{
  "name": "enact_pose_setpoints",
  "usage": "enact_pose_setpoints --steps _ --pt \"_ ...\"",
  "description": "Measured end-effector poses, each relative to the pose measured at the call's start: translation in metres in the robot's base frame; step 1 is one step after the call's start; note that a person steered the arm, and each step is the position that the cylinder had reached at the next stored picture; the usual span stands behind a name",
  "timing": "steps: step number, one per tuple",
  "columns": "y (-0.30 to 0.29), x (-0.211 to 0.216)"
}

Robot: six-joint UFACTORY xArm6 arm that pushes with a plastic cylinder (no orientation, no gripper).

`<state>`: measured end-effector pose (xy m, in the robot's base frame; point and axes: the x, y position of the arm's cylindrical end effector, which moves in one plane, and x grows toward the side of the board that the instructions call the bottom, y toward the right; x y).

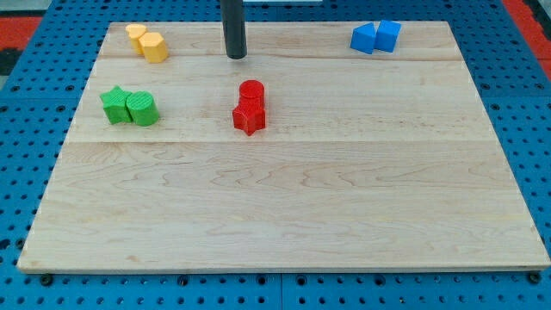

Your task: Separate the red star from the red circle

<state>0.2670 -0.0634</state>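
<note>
A red circle [251,91] and a red star [248,117] sit touching each other near the middle of the wooden board [284,215], the circle toward the view's top and the star just below it. My tip [235,56] is above the red circle, slightly to its left, with a small gap between them.
Two yellow blocks [148,43] sit touching at the top left. A green star [115,104] and a green circle [142,108] sit touching at the left. Two blue blocks [376,37] sit touching at the top right. A blue pegboard surrounds the board.
</note>
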Motion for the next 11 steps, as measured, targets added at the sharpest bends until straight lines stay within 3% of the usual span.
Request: enact_pose_setpoints --steps 3,7,8,9,10,11 --pt "0.009 0.019" --pt "0.012 0.178" --pt "0.036 0.195" --pt "0.096 0.198" --pt "-0.01 0.202" --pt "0.029 0.242"
